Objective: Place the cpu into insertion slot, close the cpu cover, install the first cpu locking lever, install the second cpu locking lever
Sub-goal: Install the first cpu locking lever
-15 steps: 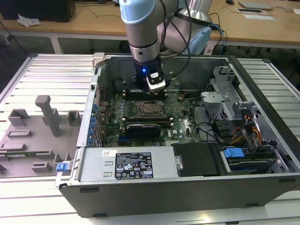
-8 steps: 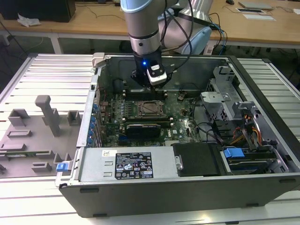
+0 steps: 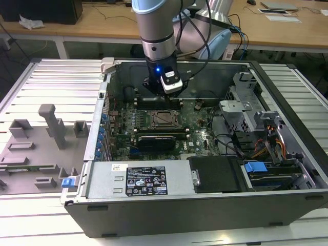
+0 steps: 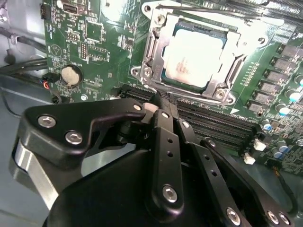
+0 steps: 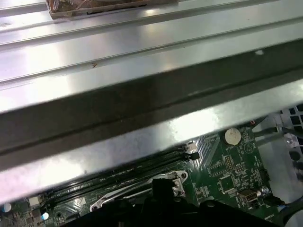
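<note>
The cpu [image 4: 191, 52], a pale silvery square, lies flat in the insertion slot [image 4: 218, 93] on the green motherboard. The cpu cover [image 4: 152, 45], a silver frame with a square window, lies down around it. A thin metal lever rod [image 4: 208, 14] runs along one side of the socket. My gripper [image 4: 163, 100] is shut, its black fingers pressed together with nothing between them, just beside the socket over the long black memory slots. From the exterior view, the gripper [image 3: 163, 96] hangs just behind the cpu [image 3: 165, 118] inside the open computer case.
Memory slots [image 4: 213, 125] and a coin battery [image 4: 72, 75] flank the socket. The case's metal wall [image 5: 142, 94] rises close behind the gripper. A long black card [image 3: 159, 139], power supply [image 3: 148, 179] and drive cages with cables [image 3: 256, 133] surround the board. A grey fixture tray [image 3: 41, 143] lies outside.
</note>
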You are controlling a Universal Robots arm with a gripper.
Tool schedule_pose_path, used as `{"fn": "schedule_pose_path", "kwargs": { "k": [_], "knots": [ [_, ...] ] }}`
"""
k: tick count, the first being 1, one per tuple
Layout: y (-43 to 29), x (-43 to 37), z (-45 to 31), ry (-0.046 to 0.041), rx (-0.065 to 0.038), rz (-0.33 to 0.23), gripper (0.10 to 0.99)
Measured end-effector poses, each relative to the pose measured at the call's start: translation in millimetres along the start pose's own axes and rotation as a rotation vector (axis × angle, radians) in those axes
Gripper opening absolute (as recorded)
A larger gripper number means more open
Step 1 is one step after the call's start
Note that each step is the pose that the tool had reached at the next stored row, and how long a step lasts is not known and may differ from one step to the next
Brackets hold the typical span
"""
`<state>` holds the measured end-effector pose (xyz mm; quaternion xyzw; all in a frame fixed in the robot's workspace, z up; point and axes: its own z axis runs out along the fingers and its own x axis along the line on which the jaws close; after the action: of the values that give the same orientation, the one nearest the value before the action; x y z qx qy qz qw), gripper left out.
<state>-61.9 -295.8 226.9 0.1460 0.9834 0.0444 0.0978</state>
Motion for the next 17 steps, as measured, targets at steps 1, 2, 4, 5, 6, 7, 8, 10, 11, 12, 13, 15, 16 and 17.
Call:
{"fn": "schedule_pose_path", "kwargs": {
  "k": [1,2,4,5,6,7,8,10,11,12,13,15,16,17],
  "knots": [
    [-3.2,-0.6,-0.2,0.0,0.0,0.0,0.106],
    [-5.9,-1.2,-0.3,0.0,0.0,0.0,0.106],
    [-10.0,-2.1,-0.6,0.0002,0.0,0.0,0.106],
    [-14.4,-3.0,-0.8,0.0005,0.0,0.0,0.106],
    [-19.1,-3.9,-1.1,0.0009,0.0,0.0,0.106],
    [-22.4,-4.6,-1.1,0.0026,0.002,0.0,0.106],
    [-23.9,-5.0,-0.9,0.0074,0.004,0.0,0.106],
    [-27.0,-5.9,-0.4,0.0341,0.014,0.001,0.106],
    [-28.6,-6.3,-0.1,0.0587,0.023,0.003,0.106],
    [-28.8,-6.3,-0.2,0.0599,0.025,0.003,0.106],
    [-28.8,-6.3,-0.2,0.0599,0.025,0.003,0.106],
    [-28.8,-6.3,-0.1,0.0605,0.062,-0.003,0.106],
    [-28.8,-6.3,-0.1,0.062,0.085,-0.006,0.106],
    [-28.9,-6.5,-0.1,0.0625,0.089,-0.007,0.106]
  ]
}}
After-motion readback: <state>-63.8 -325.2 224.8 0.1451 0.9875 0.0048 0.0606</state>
